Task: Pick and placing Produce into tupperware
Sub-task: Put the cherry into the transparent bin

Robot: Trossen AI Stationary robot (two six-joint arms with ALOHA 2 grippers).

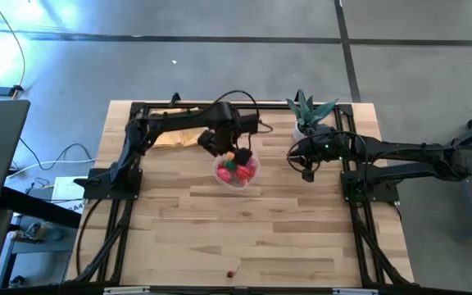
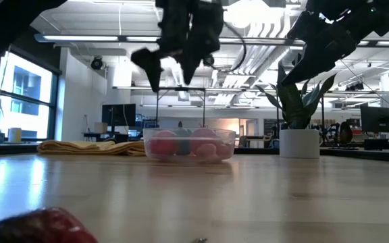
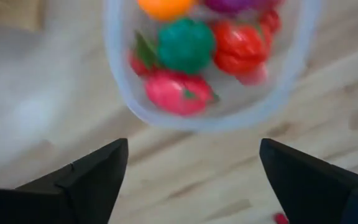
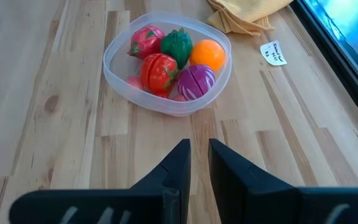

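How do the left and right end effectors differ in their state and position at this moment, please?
The left end effector hangs open directly above the tupperware; the right end effector is shut and off to the side, near the potted plant. Both are empty and raised off the table.

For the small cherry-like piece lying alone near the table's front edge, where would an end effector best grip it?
Judging by the high view, the cherry piece lies alone on open wood. Come straight down and pinch across its small round body; whether it has a stem to avoid is too small to tell.
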